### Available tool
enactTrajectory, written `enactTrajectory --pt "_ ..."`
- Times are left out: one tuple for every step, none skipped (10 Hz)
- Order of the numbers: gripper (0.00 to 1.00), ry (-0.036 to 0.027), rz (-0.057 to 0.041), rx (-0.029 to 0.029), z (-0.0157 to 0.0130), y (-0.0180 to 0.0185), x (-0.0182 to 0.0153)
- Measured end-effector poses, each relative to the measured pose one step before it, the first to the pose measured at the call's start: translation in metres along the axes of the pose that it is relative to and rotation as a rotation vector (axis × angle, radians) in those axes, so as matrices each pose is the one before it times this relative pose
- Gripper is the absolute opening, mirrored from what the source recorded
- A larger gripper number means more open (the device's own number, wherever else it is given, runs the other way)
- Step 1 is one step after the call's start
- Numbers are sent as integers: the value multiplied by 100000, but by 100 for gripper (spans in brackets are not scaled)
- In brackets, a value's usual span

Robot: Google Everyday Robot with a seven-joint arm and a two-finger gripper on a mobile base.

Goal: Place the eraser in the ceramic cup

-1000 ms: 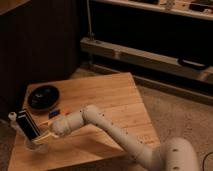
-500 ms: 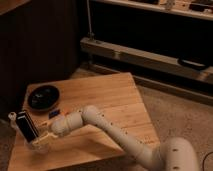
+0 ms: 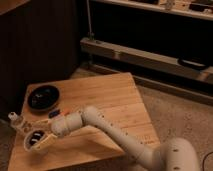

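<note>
Down at the near-left corner of the counter [image 3: 107, 95], the gripper [image 3: 46, 138] sits right over the cup [image 3: 38, 141], touching or nearly touching its rim. A dark shape inside the cup's mouth looks like the eraser [image 3: 34, 139], lodged in the opening, probably at a slant since it seems longer than the cup is wide. The gripper is no longer pinching it and has spread to let go. The arm's low reach from the right suits a drop into the cup, and the placing looks close to done.

Beyond the gripper, further back, lies a black bowl [image 3: 43, 96]. A small blue object [image 3: 53, 114] rests just behind the wrist, and a tiny white bottle [image 3: 13, 118] stands off to the left, near the edge.

This counter is pale wooden planks. Around it runs speckled carpet [image 3: 170, 112], with dark shelving [image 3: 150, 30] and a metal rail [image 3: 135, 54] behind.
</note>
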Motion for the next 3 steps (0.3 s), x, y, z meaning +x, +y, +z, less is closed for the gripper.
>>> enactTrajectory --pt "80 349 839 -414 -56 96 81" --pt "80 122 409 28 -21 30 16" --pt "80 -4 7 16 0 -4 0"
